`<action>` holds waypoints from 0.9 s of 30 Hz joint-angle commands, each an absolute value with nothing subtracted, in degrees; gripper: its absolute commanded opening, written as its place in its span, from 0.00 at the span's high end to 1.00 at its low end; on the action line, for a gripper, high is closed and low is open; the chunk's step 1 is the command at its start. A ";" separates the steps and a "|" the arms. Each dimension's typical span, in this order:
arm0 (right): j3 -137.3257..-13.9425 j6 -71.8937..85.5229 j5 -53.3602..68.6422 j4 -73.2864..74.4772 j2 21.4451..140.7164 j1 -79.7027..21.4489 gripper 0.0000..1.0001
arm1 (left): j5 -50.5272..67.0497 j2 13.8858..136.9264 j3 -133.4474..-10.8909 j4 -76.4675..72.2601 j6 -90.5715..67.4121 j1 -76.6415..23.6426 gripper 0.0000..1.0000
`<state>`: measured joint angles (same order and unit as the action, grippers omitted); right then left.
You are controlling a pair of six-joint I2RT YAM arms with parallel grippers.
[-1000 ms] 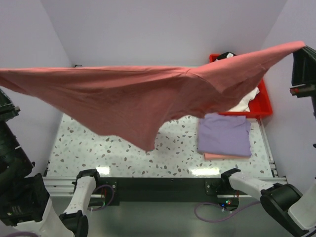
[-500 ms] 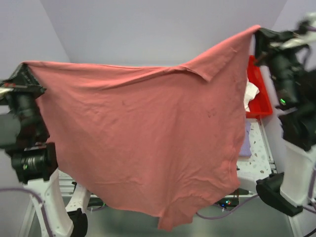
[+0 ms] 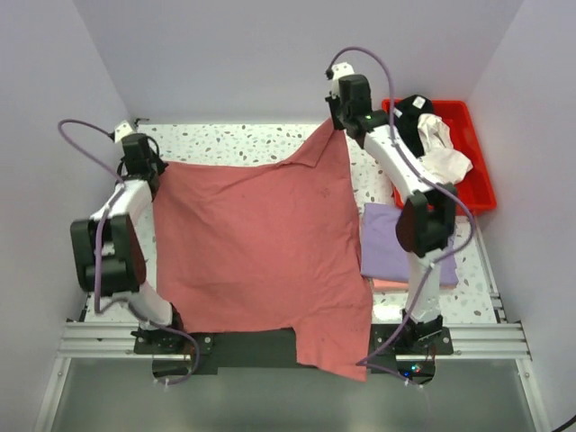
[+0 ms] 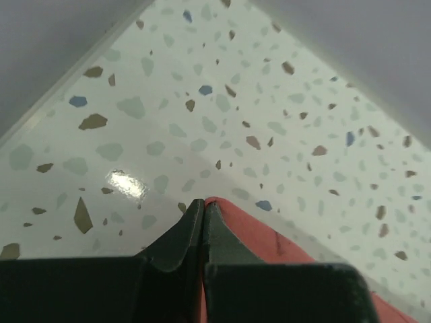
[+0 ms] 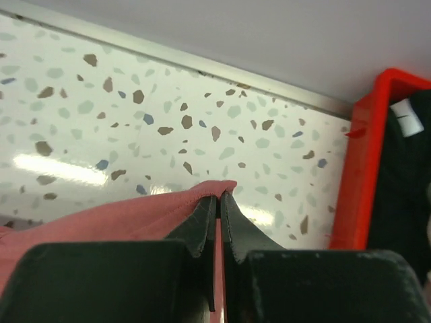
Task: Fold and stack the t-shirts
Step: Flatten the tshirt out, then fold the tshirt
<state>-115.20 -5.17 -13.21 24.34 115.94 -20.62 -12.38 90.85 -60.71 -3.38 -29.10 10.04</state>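
now left jaws closed on dusty red t-shirt [image 3: 261,243] corner, right jaws closed on another

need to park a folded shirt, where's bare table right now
Bare: the far strip of table between the back wall and the dusty red t-shirt. Crowded: the right side, with the lavender t-shirt stack and red tray.
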 commanded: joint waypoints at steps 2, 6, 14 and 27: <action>-127.68 -2.90 -9.68 21.70 130.31 -18.64 1.00 | -11.87 109.10 -73.54 -10.64 -26.19 9.93 1.00; -140.53 -1.85 -8.70 23.92 142.80 -17.76 1.00 | -11.77 119.95 -84.53 -6.16 -23.56 9.58 1.00; -135.54 -0.79 -4.84 18.72 141.86 -16.35 1.00 | -10.37 126.04 -93.17 -3.34 -21.27 9.76 1.00; -110.85 1.22 1.93 25.57 119.91 -16.44 1.00 | -14.06 105.31 -69.62 -10.54 -22.50 9.93 1.00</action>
